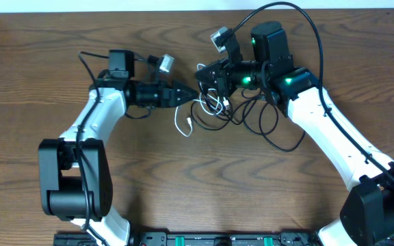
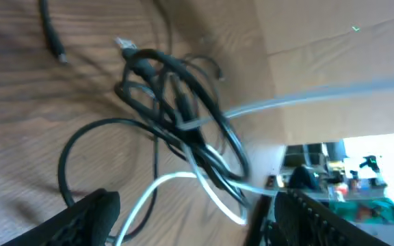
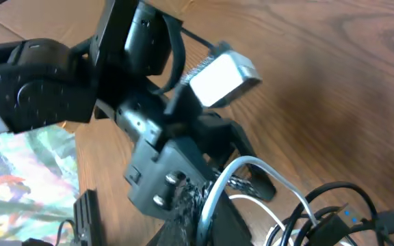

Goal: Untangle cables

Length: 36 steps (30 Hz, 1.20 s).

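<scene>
The black cable [image 1: 269,130] and the white cable [image 1: 183,124] lie knotted together in the middle of the table. My right gripper [image 1: 204,80] is shut on a strand of the white cable [image 3: 252,164] at the left edge of the knot, lifting it in a slack curve above the black cable [image 3: 334,205]. My left gripper [image 1: 191,96] points right, almost meeting the right one. In the left wrist view its fingers [image 2: 91,215] stand open, with a loop of white cable [image 2: 176,179] lying between them. Just beyond is the black cable tangle [image 2: 183,109].
A loose black plug end [image 2: 53,41] lies on the wood left of the tangle. The right arm's own thick wire [image 1: 299,20] arches over its wrist. The left arm's wrist camera [image 3: 221,75] sits close in front of my right gripper. The table's far edge [image 1: 183,8] is just behind both arms.
</scene>
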Each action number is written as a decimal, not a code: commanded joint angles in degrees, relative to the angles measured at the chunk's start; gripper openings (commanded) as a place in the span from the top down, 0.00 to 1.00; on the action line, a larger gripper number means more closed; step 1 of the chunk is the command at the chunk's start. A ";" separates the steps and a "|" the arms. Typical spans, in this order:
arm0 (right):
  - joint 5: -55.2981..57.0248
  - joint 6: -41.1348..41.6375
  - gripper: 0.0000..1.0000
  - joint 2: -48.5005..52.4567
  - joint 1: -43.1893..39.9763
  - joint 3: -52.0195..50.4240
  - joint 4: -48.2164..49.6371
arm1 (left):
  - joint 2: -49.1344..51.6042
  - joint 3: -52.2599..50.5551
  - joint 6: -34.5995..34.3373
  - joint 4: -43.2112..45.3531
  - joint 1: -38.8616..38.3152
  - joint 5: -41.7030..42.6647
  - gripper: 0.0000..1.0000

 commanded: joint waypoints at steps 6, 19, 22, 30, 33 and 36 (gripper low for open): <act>-1.01 1.51 0.99 0.20 4.92 0.13 0.85 | 0.48 -0.22 -9.75 1.99 -4.26 -11.50 0.21; -15.23 12.90 0.99 0.04 3.74 0.13 23.32 | 8.98 -0.22 -20.59 4.35 -4.66 -28.57 0.22; -15.52 14.40 0.99 -0.24 2.29 0.13 24.24 | 11.23 -0.22 -23.26 4.79 -3.74 -28.52 0.22; -18.16 15.19 0.99 -3.13 -5.40 0.13 22.27 | 11.19 -0.22 -23.17 3.28 4.02 -27.91 0.22; -17.16 15.08 0.99 -5.18 -8.39 0.13 20.92 | 11.19 -0.22 -22.93 1.95 6.88 -27.91 0.22; -14.58 14.73 0.99 -8.28 -12.70 0.13 18.75 | 11.19 -0.22 -21.35 1.03 9.33 -26.27 0.22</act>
